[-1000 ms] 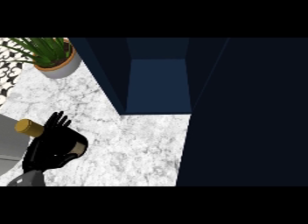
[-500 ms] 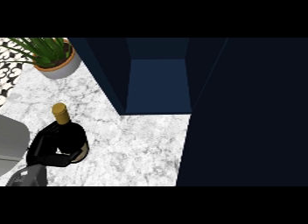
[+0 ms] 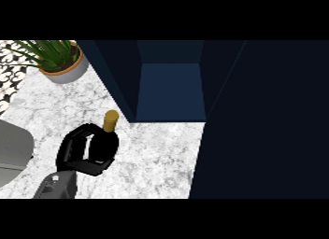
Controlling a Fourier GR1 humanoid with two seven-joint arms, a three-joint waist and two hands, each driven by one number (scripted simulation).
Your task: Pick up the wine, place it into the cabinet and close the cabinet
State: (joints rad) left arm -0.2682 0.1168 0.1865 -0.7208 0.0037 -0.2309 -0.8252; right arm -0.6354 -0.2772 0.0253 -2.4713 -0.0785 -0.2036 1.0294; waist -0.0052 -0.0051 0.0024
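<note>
The wine bottle (image 3: 106, 140) is dark with a gold top and stands roughly upright over the marble counter (image 3: 160, 154), lower left in the head view. My left hand (image 3: 76, 153) is curled round its body from the left, hiding part of it. The gold top points toward the open cabinet (image 3: 171, 91), a dark blue box whose opening lies just up and to the right of the bottle. The cabinet's door (image 3: 277, 121) is swung open and fills the right side. My right hand does not show.
A potted green plant (image 3: 60, 63) stands at the counter's back left. A grey rounded object (image 3: 5, 149) sits at the left edge beside my forearm. A black-and-white patterned surface (image 3: 2, 77) borders the counter at the upper left.
My left hand, with fingers spread beside the bottle a second ago, has curled round the wine bottle. Hand and bottle have moved right, away from the grey object and closer to the cabinet.
</note>
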